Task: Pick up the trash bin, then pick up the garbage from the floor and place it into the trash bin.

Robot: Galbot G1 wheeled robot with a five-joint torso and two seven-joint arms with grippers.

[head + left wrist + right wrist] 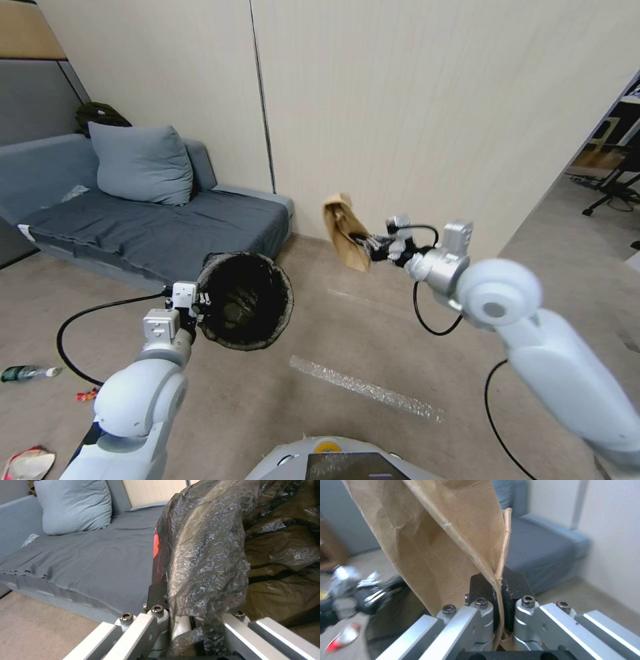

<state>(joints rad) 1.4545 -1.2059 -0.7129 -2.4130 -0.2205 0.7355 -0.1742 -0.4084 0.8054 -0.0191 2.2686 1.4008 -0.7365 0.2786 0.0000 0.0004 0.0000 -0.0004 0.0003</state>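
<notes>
Trash bin (245, 309), lined with crinkled black bag, hangs off the floor beside the grey sofa (160, 230), its mouth tipped toward the robot; the left gripper (195, 308) has its jaws pinching the rim nearest the sofa. Right of the bin and apart from it, the right gripper (368, 245) pinches a brown paper bag (344, 230) edge-on, held in open air before the wall. Bare floor (373, 333) lies beneath both.
</notes>
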